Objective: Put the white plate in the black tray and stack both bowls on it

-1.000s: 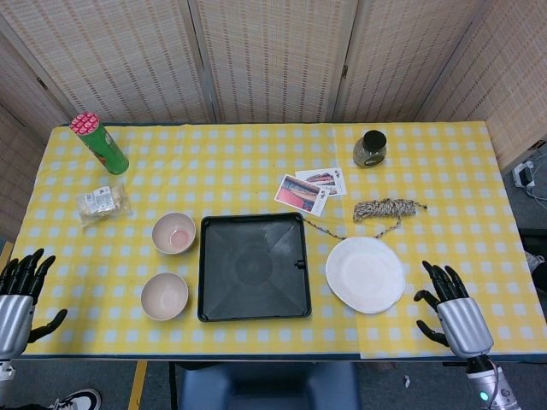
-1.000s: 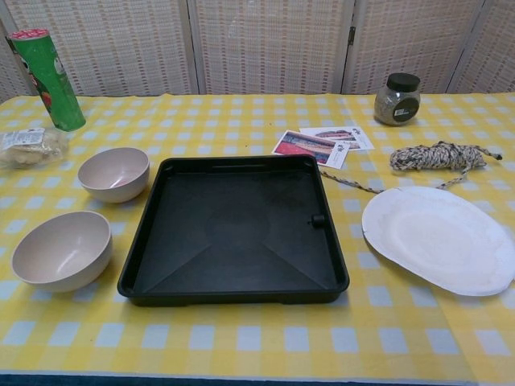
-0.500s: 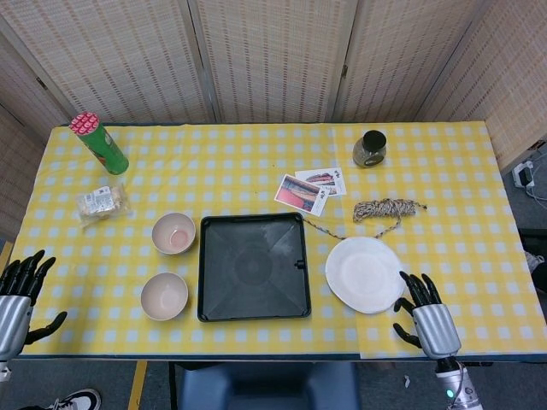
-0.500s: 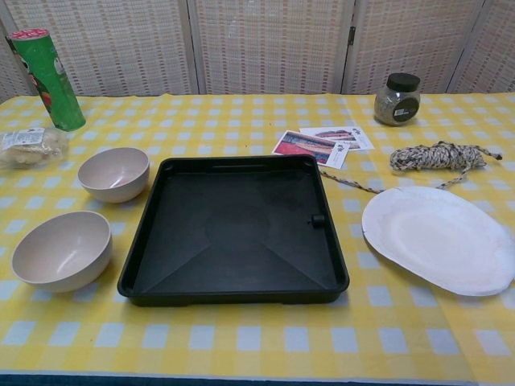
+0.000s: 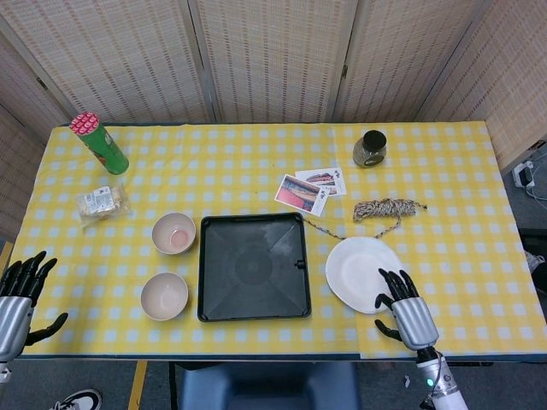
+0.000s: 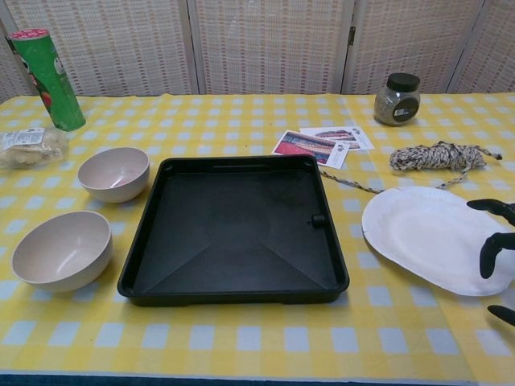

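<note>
White plate (image 5: 363,272) flat on tabletop (image 5: 256,162), just right of black tray (image 5: 253,266), not yet in. Right hand (image 5: 402,309) over plate's near right edge, fingers wide, holding nothing. Slide fingers under rim, pinch, lift level. Both bowls (image 5: 173,232) wait left of tray. Left hand (image 5: 17,295) far left, wide, empty.

Clearances and obstructions around the black tray (image 5: 254,266) on the checked table (image 5: 214,162).

At the tray's 9 o'clock two bowls (image 5: 173,232) (image 5: 164,295) stand just beside its edge, with a narrow gap between them. At 3 o'clock the white plate (image 5: 359,272) lies near the rim, apart from it; the right hand (image 5: 403,309), fingers spread, overlaps the plate's 5 o'clock edge. At 1 o'clock cards (image 5: 309,188) and a rope coil (image 5: 386,209) crowd the route, a strand trailing toward the tray. The 12 o'clock strip is open cloth. The can (image 5: 99,143), packet (image 5: 100,202) and jar (image 5: 370,148) stand well apart.
</note>
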You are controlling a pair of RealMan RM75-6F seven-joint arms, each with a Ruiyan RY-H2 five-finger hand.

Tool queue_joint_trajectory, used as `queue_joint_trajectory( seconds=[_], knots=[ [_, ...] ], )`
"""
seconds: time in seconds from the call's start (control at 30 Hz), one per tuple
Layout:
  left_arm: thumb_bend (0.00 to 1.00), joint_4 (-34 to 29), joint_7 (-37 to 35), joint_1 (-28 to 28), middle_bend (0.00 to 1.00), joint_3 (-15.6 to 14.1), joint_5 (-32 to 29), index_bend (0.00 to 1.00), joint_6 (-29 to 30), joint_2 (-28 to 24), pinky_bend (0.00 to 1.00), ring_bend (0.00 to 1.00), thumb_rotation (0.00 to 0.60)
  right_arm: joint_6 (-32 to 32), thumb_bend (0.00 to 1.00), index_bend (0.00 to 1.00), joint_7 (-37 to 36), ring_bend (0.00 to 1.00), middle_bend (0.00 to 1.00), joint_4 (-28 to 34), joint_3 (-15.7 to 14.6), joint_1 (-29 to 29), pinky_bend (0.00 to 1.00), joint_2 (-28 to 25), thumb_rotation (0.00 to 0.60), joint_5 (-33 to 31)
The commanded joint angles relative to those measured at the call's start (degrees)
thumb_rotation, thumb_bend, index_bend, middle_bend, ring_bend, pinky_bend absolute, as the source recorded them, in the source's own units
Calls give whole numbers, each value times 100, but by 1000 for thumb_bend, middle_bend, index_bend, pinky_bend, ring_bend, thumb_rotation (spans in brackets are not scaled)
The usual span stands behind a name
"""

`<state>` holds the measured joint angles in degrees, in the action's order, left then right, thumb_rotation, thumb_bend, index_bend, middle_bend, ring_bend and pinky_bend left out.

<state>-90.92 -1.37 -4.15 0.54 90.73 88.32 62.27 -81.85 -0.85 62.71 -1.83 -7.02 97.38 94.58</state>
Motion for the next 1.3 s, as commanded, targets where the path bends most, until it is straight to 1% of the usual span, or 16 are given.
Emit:
queue_joint_trajectory(
  seconds=[0.03, 0.27, 0.57, 0.77, 0.87, 1.0, 1.13, 1.3],
  knots=[
    [271, -8, 0, 8, 0, 5, -2, 0, 16, -5, 0, 0, 600, 35, 286, 539, 21, 84, 91, -30, 16, -37, 0, 42, 600, -22],
    [271, -18, -34, 19, 0, 4, 2, 0, 29, -26, 0, 0, 600, 106, 306, 539, 39, 87, 91, -85, 49, -105, 0, 105, 600, -92],
    [271, -31, -15, 18, 0, -9, 20, 0, 14, -28, 0, 0, 600, 216, 306, 539, -9, 85, 92, -178, 8, -143, 0, 150, 600, -166],
    [270, -32, 4, 17, 0, -7, 16, 0, 9, -22, 0, 0, 600, 293, 307, 539, -13, 86, 92, -282, 35, -194, 0, 226, 600, -228],
    [270, -28, 5, 16, 0, 0, 4, 0, 6, -23, 0, 0, 600, 337, 327, 539, -14, 87, 96, -366, 62, -236, 0, 291, 600, -258],
    [271, -20, -2, 13, 0, 11, -19, 0, -4, -21, 0, 0, 600, 382, 381, 541, -16, 89, 101, -474, 87, -284, 0, 364, 600, -290],
    [271, -14, -5, 15, 0, 14, -17, 0, 2, -21, 0, 0, 600, 405, 437, 568, 2, 91, 111, -555, 116, -316, 0, 417, 600, -329],
    [271, -3, -8, 16, 0, 16, -12, 0, 8, -16, 0, 0, 600, 378, 466, 614, -51, 104, 140, -595, 131, -334, 0, 445, 600, -347]
  ],
)
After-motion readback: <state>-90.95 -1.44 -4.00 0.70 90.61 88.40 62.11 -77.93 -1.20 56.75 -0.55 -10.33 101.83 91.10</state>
